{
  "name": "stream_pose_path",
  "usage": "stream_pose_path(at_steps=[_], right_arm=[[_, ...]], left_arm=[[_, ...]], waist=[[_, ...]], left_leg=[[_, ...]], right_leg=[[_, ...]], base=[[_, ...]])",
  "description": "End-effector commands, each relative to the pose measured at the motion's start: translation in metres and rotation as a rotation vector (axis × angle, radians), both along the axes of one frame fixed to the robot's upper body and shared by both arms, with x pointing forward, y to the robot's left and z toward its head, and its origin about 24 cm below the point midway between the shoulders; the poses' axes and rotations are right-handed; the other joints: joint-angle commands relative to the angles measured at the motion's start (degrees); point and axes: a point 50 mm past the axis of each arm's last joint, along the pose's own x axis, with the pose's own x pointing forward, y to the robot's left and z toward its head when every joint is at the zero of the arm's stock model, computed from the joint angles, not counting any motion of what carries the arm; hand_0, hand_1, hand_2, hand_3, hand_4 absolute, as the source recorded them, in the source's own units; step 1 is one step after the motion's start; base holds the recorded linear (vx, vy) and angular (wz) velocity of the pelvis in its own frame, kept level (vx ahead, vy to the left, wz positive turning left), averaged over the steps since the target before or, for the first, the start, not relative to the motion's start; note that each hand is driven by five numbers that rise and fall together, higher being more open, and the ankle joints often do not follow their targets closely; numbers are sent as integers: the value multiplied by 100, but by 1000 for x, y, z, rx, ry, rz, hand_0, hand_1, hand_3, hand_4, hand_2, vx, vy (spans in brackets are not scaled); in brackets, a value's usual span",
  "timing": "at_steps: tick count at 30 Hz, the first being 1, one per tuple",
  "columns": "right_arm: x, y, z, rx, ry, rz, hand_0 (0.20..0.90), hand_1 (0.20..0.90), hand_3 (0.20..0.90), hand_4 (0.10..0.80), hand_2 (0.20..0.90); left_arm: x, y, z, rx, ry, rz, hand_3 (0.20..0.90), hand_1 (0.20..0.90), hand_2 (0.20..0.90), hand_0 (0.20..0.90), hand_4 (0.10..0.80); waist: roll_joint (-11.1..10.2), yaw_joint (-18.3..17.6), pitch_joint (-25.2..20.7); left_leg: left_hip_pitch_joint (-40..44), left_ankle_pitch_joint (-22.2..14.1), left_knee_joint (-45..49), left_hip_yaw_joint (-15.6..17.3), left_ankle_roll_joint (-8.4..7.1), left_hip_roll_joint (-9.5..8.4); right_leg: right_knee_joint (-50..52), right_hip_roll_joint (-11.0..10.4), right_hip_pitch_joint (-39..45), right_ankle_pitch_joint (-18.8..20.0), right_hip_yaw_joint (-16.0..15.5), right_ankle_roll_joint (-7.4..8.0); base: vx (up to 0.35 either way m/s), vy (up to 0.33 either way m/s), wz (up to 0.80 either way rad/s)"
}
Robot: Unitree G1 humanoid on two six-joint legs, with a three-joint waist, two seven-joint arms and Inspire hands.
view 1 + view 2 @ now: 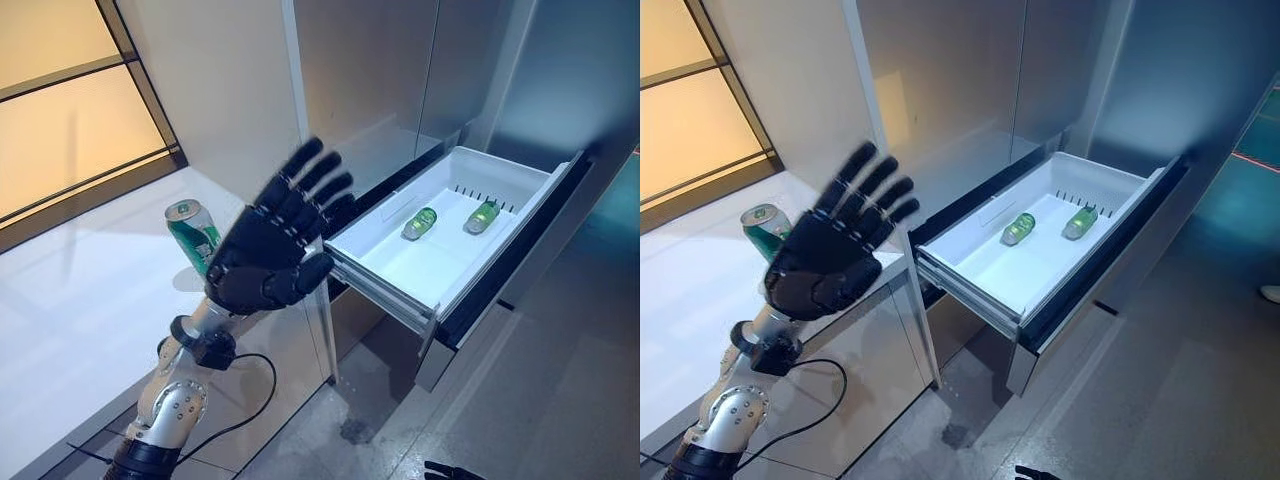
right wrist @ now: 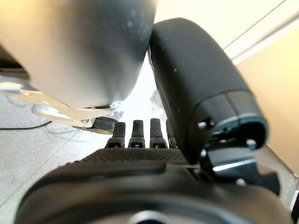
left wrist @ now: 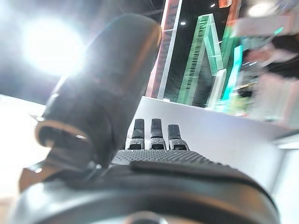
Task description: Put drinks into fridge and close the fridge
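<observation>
Your left hand [image 1: 268, 252] is raised off the white counter [image 1: 70, 300], fingers straight and spread, holding nothing. Its wrist view shows only straight fingers against the room, no can.

The right hand [image 2: 140, 154] appears mainly in its own wrist view, fingers straight, empty, pointing toward the floor.

A green can [image 1: 194, 236] stands upright on the counter just behind the left hand, at about 9 o'clock from the palm. The fridge drawer [image 1: 400, 265] is pulled out at 3 o'clock from the hand, with two green drinks [image 1: 420, 223] [image 1: 482, 216] lying on their sides near its back wall.

Risks, as judgement:
- A sideways sweep with the back of the hand likely tips the can, which would roll off the counter edge.
- Carrying toward 3 o'clock, you could clip the drawer's near rim.
- A dropped can could strike the two drinks.
- Closing early leaves this can out.
</observation>
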Motion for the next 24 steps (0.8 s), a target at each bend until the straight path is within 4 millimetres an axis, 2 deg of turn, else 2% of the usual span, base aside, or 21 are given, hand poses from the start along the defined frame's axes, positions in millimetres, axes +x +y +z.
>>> stream_pose_path(at_steps=[1, 7, 12, 20, 24], right_arm=[[-19, 14, -7, 32, 54, 57, 900, 900, 900, 800, 900], [-19, 17, -7, 33, 53, 69, 900, 900, 900, 800, 900], [-15, 18, -7, 32, 60, 68, 900, 900, 900, 800, 900], [-8, 15, -6, 30, 61, 61, 900, 900, 900, 800, 900], [-7, 13, -5, 26, 64, 59, 900, 900, 900, 800, 900]], left_arm=[[-11, 19, 70, -54, -400, 240, 900, 900, 900, 900, 800], [-9, 36, 81, 5, -419, 582, 900, 900, 900, 900, 800], [-3, 58, 81, 20, -346, 809, 900, 900, 900, 900, 800], [8, 90, 71, 17, -196, 976, 900, 900, 900, 900, 800], [15, 104, 61, 11, -95, 966, 900, 900, 900, 900, 800]], waist=[[-184, 128, -78], [-195, 182, -135], [-192, 240, -167], [-179, 262, -162], [-167, 251, -159]], left_leg=[[-80, -442, 39, -158, 148, -372], [-126, -382, 20, -204, 115, -371], [-132, -368, 17, -211, 91, -357], [-117, -362, 31, -198, 72, -345], [-93, -366, 34, -179, 62, -337]], right_leg=[[543, 77, -228, -602, -16, 137], [503, 97, -238, -575, -47, 126], [488, 109, -223, -594, -50, 116], [478, 111, -197, -598, -26, 112], [477, 113, -180, -600, -11, 115]], base=[[10, -12, 11], [-10, -8, 7], [1, -4, 5], [0, 0, 0], [0, 0, 0]])
